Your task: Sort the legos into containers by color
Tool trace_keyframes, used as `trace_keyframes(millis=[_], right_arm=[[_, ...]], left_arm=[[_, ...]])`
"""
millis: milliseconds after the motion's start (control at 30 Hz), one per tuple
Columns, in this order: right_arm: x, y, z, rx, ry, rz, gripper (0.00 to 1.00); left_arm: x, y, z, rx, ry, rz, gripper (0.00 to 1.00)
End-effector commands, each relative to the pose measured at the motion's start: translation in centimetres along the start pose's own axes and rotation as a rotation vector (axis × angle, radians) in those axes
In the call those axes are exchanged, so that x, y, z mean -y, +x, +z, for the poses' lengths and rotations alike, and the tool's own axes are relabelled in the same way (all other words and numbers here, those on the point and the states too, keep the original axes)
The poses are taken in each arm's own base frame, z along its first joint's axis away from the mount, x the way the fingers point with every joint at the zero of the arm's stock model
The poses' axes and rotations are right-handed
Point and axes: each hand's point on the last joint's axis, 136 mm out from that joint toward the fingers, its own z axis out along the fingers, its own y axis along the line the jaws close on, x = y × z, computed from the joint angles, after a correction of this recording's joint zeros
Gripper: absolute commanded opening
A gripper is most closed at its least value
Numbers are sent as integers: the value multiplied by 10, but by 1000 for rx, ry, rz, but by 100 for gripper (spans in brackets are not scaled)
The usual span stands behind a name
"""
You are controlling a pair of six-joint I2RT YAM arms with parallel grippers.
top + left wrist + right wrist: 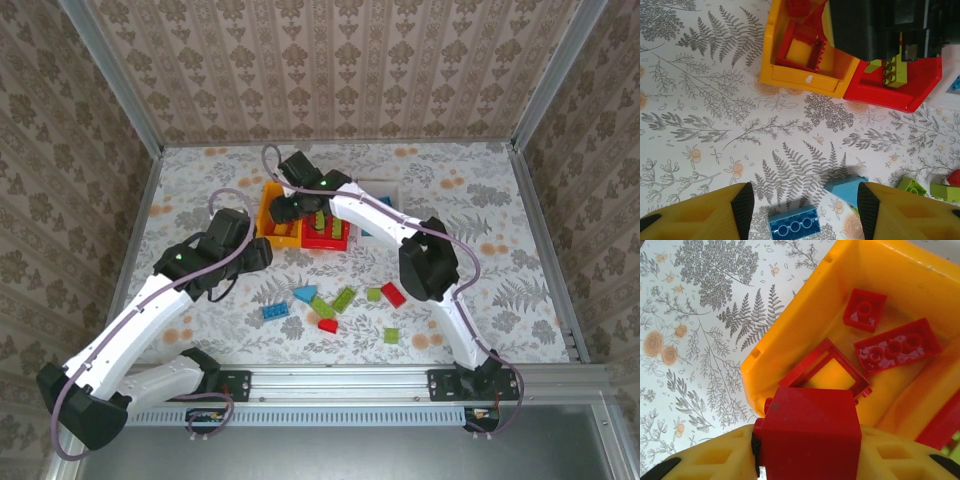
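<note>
Under me a white cloth (pixel 500 210) printed with grey ferns and orange blossoms covers the frame's middle, beige damask-patterned walls (pixel 330 70) close the top and both sides, metal posts (pixel 110 70) slant down the upper corners, and a metal rail (pixel 340 378) crosses the bottom.

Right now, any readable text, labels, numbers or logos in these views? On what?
No readable text, number or logo anywhere.
Studs on the red bricks in the yellow bin: too blurred to read any lettering.
Studs on the blue brick: plain rings, nothing legible.
Red block held in the right gripper: blank faces.
</note>
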Motion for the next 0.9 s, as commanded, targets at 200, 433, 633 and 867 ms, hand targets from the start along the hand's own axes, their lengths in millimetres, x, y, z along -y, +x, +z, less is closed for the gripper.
trace_keyframes(millis=[200, 433, 633, 867], right_arm=[[-27, -9, -6, 6, -27, -20, 67], [-29, -22, -54, 70, 11, -63, 63], [-11, 9, -103, 124, 59, -75, 62], [35, 96, -147, 77, 104, 58, 66]], left_arm=[[-9, 25, 7, -112, 19, 19, 62], [-2, 53, 31, -273, 78, 86, 62], [20, 71, 50, -377, 168, 126, 63], [70, 90, 62, -450, 245, 299, 65]])
